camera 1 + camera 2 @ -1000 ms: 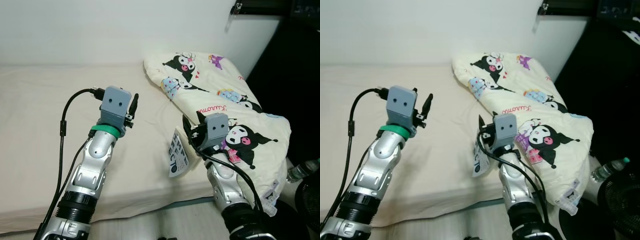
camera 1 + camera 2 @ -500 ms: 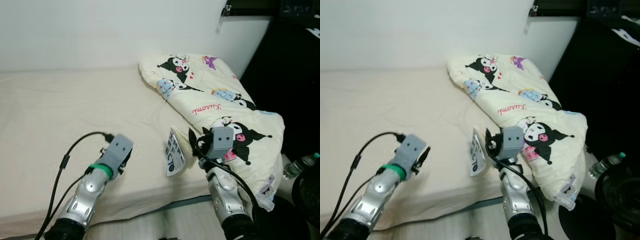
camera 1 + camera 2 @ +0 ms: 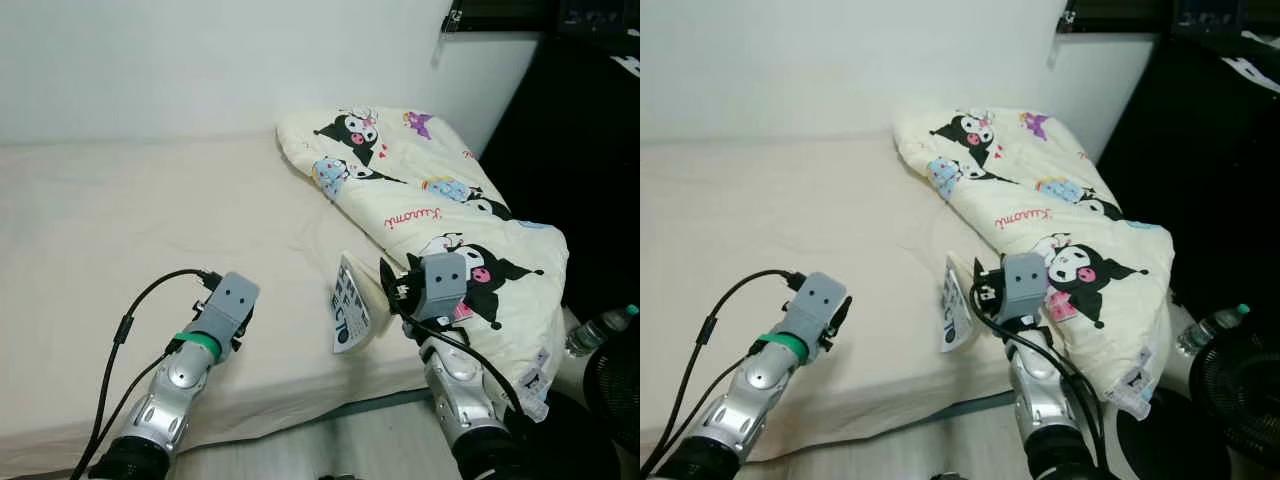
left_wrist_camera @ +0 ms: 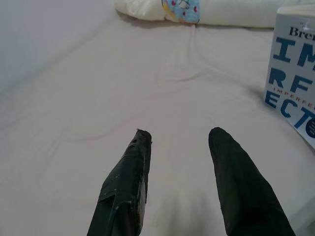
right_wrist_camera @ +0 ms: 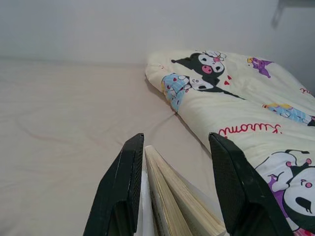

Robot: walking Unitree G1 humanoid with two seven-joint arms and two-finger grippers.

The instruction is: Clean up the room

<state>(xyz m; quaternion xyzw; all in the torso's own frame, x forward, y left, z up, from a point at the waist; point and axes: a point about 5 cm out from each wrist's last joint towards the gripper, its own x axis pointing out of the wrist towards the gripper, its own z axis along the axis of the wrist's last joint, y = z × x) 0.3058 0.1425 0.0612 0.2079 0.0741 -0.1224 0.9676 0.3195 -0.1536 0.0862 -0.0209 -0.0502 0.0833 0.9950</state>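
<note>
Book (image 3: 349, 316) is standing tilted near the front edge of the bed (image 3: 120, 220), beside the cartoon-print blanket (image 3: 440, 210), and your right gripper (image 5: 176, 196) is reaching around its upper edge. In the right wrist view the page block is sitting between the two black fingers (image 5: 120, 191), close against one and with a gap to the other, so the gripper is looking spread apart and not yet clamping. Your left gripper (image 4: 179, 182) is hovering low over the bare sheet with its fingers parted and nothing in them.

You are probably dealing with a light paperback: stiff across the closed pages, but with a glossy cover that may slip. Squeezing across the full thickness near the spine should be keeping the pages from fanning open. The mattress is soft, so the book may tip over if you are nudging it before closing.
</note>
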